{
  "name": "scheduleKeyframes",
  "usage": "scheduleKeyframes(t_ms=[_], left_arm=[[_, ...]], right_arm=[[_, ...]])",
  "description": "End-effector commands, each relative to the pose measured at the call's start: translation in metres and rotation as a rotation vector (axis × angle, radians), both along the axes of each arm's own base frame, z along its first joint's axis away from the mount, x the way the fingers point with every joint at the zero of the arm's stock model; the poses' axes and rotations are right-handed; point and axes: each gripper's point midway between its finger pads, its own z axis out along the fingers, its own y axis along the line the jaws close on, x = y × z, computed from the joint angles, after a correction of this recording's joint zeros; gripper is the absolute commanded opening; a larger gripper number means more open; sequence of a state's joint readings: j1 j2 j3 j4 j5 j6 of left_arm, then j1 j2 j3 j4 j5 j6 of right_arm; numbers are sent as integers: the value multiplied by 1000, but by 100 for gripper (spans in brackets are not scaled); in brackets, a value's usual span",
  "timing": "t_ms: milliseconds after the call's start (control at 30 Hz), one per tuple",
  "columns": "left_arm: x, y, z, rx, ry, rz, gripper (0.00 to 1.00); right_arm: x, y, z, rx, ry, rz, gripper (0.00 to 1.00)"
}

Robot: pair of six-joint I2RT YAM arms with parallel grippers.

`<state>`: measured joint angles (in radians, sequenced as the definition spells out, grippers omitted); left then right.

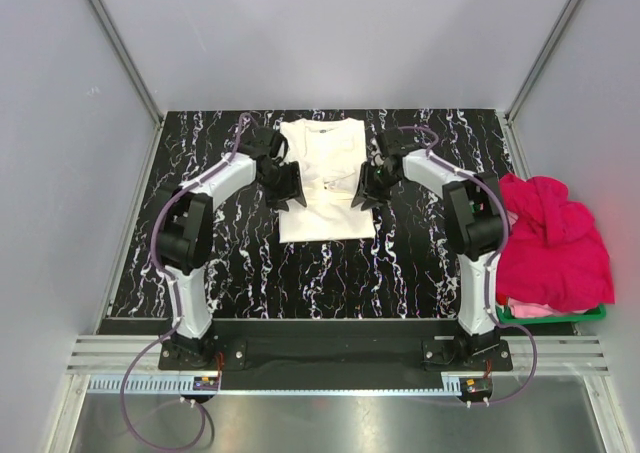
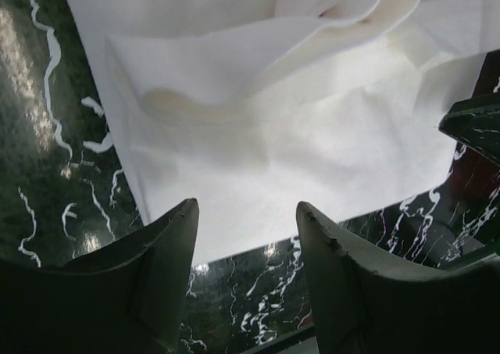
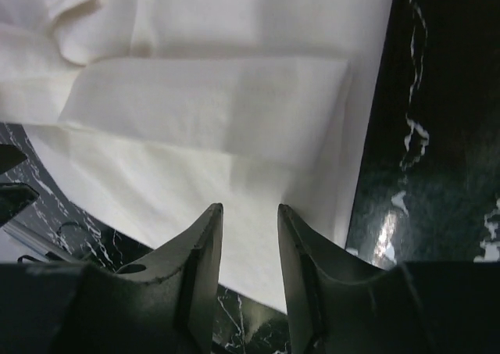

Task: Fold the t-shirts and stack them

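Note:
A white t-shirt [image 1: 322, 178] lies flat on the black marbled table, both sides folded in, forming a long rectangle; its print is hidden. It fills the left wrist view [image 2: 273, 119] and the right wrist view [image 3: 211, 112]. My left gripper [image 1: 291, 186] is open at the shirt's left edge, jaws empty [image 2: 246, 207]. My right gripper [image 1: 364, 188] is mostly shut at the shirt's right edge, jaws empty [image 3: 250, 209]. A heap of magenta-pink t-shirts [image 1: 552, 241] lies at the right.
The pink heap rests in a green basket [image 1: 550, 315] off the table's right edge. Grey walls with metal rails enclose the table [image 1: 240, 273]. The right gripper's tip shows at the right of the left wrist view [image 2: 475, 123].

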<state>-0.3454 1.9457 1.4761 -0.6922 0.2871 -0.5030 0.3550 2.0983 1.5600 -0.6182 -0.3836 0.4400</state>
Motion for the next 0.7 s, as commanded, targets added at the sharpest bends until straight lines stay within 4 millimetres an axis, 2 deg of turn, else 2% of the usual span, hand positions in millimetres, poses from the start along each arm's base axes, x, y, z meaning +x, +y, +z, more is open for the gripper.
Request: scheduleKeyframes(t_ms=[0, 33, 67, 100, 133, 167, 200, 233, 267, 300, 333, 367, 400, 433, 467, 500, 533, 567, 600, 633, 667], left_arm=[[32, -11, 8, -18, -80, -4, 57], [36, -10, 6, -10, -77, -5, 57], [41, -12, 8, -10, -85, -15, 57], [45, -13, -2, 0, -69, -20, 57], [48, -13, -5, 8, -66, -23, 57], [50, -12, -8, 19, -56, -31, 56], [61, -13, -8, 23, -68, -30, 56], [67, -11, -8, 29, -67, -24, 56], [74, -11, -4, 30, -81, -28, 56], [92, -14, 4, 27, -114, -26, 56], [101, -6, 10, 41, -113, -10, 56], [113, -2, 16, 46, -131, 2, 57], [140, -1, 34, 34, -194, 24, 58], [147, 15, 38, 42, -180, 62, 59], [156, 20, 45, 31, -185, 92, 59], [164, 26, 51, 25, -201, 109, 59], [171, 35, 66, 16, -233, 128, 61], [169, 38, 87, 11, -272, 125, 62], [166, 41, 94, 15, -286, 124, 64], [156, 45, 77, 35, -258, 116, 68], [149, 47, 77, 39, -259, 116, 69]], right_arm=[[29, 7, 10, -1, -69, 35, 41], [32, 6, -2, -17, -51, 39, 41], [36, 7, -4, -23, -51, 40, 41], [44, 10, 4, -20, -68, 44, 41], [50, 10, 2, -26, -70, 43, 41], [51, 5, -9, -43, -37, 37, 41], [67, 6, 2, -31, -72, 27, 41], [73, 5, -5, -31, -59, 17, 41], [91, 0, 7, -14, -90, -14, 41], [100, -2, 11, 1, -98, -33, 41], [107, -3, 4, 13, -80, -54, 43], [118, -5, 7, 21, -93, -72, 44], [136, -7, 29, 37, -141, -89, 46], [142, -8, 18, 43, -117, -107, 50], [153, -7, 43, 60, -156, -114, 51], [156, -10, 47, 64, -154, -123, 52], [158, -13, 53, 59, -165, -131, 55], [155, -15, 55, 53, -163, -132, 61], [152, -16, 58, 52, -167, -130, 64], [149, -19, 89, 63, -226, -132, 68], [138, -22, 65, 49, -193, -133, 74]])
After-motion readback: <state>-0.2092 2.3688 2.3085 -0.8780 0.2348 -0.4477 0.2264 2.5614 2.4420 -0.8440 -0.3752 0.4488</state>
